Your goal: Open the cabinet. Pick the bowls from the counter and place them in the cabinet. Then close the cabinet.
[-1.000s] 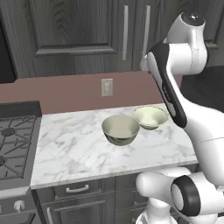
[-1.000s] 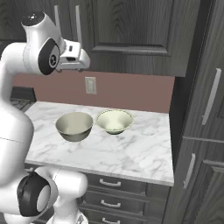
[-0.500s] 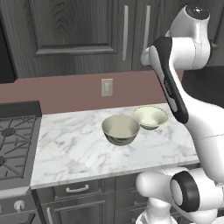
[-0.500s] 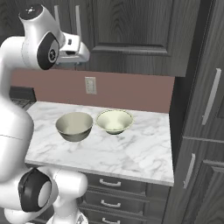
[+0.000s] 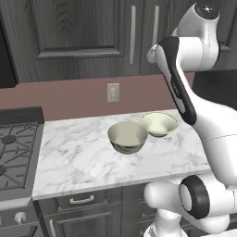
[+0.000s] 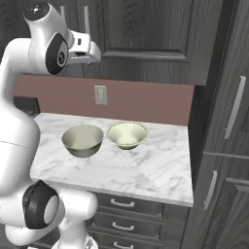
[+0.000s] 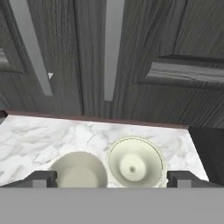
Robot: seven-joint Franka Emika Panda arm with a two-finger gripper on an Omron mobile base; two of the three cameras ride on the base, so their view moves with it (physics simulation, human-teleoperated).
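Note:
The cabinet (image 5: 74,32) hangs above the counter (image 5: 83,157) with both doors closed; its two silver bar handles (image 7: 113,43) run side by side. Two bowls sit on the marble: the larger, deeper one (image 5: 127,136) to the left and the shallower one (image 5: 159,124) beside it. The hand view looks down on the larger bowl (image 7: 81,170) and the shallower bowl (image 7: 134,164). My gripper (image 6: 91,48) is raised in front of the cabinet doors, high above the bowls. In the hand view the gripper (image 7: 112,178) is open, holding nothing.
A black gas stove (image 5: 14,152) adjoins the counter on the left. A wall outlet (image 5: 113,92) sits on the brownish backsplash. Drawer cabinets (image 6: 121,214) lie below the counter, and a tall dark cabinet (image 6: 228,121) stands at the counter's right end.
The arm has lifted the hand a little higher toward the cabinet doors. The bowls have stayed in place and the gripper has stayed open.

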